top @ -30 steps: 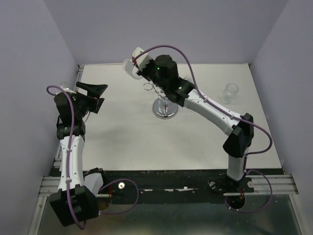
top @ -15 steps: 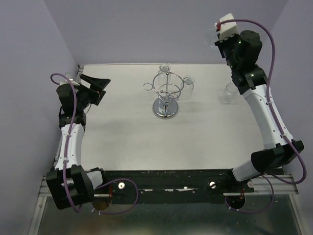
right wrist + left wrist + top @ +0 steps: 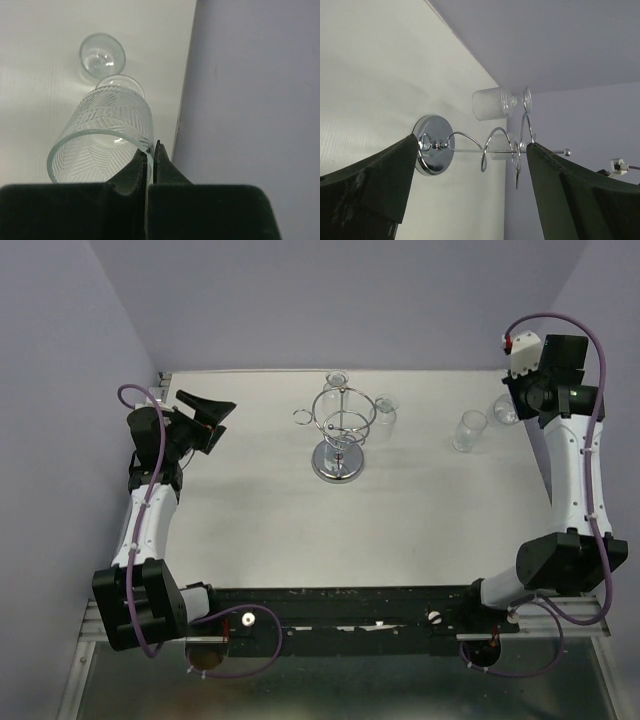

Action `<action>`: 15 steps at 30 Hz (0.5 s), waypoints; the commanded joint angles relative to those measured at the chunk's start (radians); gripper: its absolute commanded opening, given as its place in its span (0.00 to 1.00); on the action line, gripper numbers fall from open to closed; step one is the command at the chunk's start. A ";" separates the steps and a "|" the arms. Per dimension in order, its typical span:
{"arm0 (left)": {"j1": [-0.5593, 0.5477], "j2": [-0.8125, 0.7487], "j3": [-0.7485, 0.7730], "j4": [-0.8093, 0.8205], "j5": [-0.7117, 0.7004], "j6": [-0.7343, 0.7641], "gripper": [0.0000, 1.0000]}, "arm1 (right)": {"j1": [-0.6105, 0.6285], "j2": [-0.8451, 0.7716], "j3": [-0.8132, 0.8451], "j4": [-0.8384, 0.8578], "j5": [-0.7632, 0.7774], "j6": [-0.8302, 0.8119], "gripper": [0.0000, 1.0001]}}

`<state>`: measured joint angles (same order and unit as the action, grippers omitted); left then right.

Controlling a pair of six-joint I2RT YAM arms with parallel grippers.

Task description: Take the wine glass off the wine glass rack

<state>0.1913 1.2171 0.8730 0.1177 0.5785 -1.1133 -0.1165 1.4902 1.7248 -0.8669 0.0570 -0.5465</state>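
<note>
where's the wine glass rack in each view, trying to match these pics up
top external: the wine glass rack stands upright at the upper middle of the white table.
left wrist: the rack is in the centre, turned sideways in the picture, with its disc base on the left.
right wrist: not in it, only a wine glass pinched by the right claw and another glass on the table beyond it.
shared landmark: the white table, seen in all three views.

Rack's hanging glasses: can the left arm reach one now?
Probably yes. The left gripper is open and faces the wine glass rack across bare table, a hanging glass in its view; the right gripper is far right, shut on a wine glass.
</note>
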 commanded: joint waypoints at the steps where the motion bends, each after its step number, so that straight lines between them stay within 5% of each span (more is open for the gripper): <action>1: -0.009 0.007 0.038 0.020 0.014 0.032 0.99 | -0.052 0.056 0.009 -0.139 -0.031 -0.023 0.01; 15: -0.009 -0.057 0.041 -0.099 0.000 0.156 0.99 | -0.141 0.433 0.269 -0.302 -0.037 0.016 0.01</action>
<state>0.1875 1.2034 0.8890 0.0631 0.5781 -1.0279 -0.2317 1.8847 1.8812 -1.1160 0.0357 -0.5423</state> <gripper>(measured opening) 0.988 0.035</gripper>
